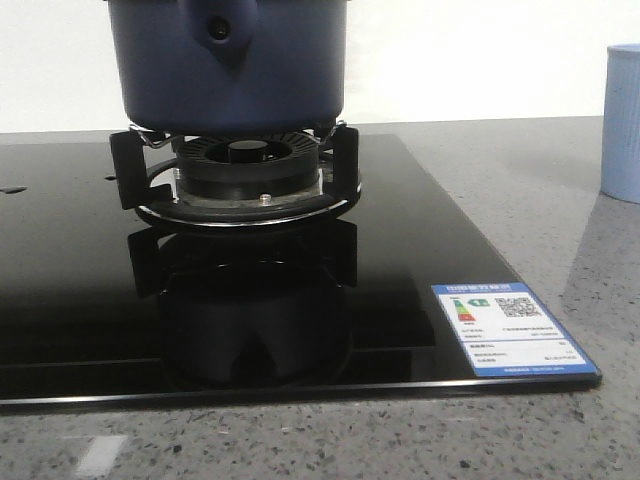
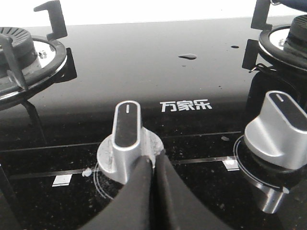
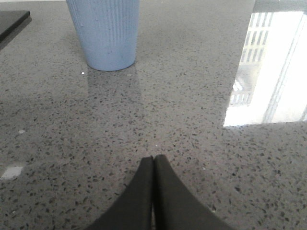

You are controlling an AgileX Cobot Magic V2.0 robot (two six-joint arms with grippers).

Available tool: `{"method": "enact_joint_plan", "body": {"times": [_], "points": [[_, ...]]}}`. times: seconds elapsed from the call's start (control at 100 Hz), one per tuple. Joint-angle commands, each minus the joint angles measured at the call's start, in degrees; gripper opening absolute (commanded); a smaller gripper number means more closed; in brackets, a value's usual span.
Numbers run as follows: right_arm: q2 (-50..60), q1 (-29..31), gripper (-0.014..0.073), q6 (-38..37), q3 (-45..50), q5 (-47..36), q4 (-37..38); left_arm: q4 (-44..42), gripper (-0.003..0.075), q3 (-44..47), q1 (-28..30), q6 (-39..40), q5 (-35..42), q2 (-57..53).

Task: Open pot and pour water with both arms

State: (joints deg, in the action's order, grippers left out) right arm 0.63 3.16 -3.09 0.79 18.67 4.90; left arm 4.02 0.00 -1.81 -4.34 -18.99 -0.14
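The dark navy-blue pot (image 1: pixel 228 75) sits on the burner grate (image 1: pixel 235 170) of a black glass hob, its blue handle mount with a dark hole facing me. Its top is cut off by the frame, so no lid shows. Neither gripper shows in the front view. My left gripper (image 2: pixel 152 158) is shut and empty, just in front of a silver stove knob (image 2: pixel 125 139). My right gripper (image 3: pixel 153 158) is shut and empty over the speckled grey counter, apart from a pale blue ribbed cup (image 3: pixel 104 31). The cup also shows in the front view (image 1: pixel 622 120) at far right.
The black glass hob (image 1: pixel 420 270) has an energy label (image 1: pixel 505 330) at its near right corner. A second silver knob (image 2: pixel 278 129) and a second burner (image 2: pixel 24 57) show in the left wrist view. A bright window reflection (image 3: pixel 268 67) lies on the counter.
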Motion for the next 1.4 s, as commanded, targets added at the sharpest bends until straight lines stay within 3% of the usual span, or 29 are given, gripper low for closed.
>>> {"method": "enact_joint_plan", "body": {"times": [0.0,0.83,0.99,1.12,1.22,1.29,1.39], "points": [[1.3,0.2,-0.0066,0.1,0.3,-1.1,0.8,0.7,-0.0019,2.2,0.2,0.4,2.7,-1.6],[1.3,0.2,-0.0066,0.1,0.3,-2.0,1.1,0.6,-0.0019,2.2,0.0,0.4,2.7,-1.6],[1.3,0.2,-0.0066,0.1,0.3,-11.7,4.0,0.1,-0.0019,2.2,0.0,0.4,2.7,-1.6],[1.3,0.2,-0.0066,0.0,0.3,-24.4,-9.8,0.8,-0.0019,2.2,0.0,0.4,4.6,-1.6],[1.3,0.2,-0.0066,0.0,0.3,-32.1,-18.4,9.7,-0.0019,2.2,0.0,0.4,9.5,-1.6],[1.3,0.2,-0.0066,0.0,0.3,-35.6,-23.2,22.2,-0.002,2.2,0.0,0.4,13.9,-1.6],[1.2,0.2,-0.0066,0.0,0.2,-34.3,-28.6,41.8,-0.002,2.2,0.0,0.4,17.4,-1.6]]}}
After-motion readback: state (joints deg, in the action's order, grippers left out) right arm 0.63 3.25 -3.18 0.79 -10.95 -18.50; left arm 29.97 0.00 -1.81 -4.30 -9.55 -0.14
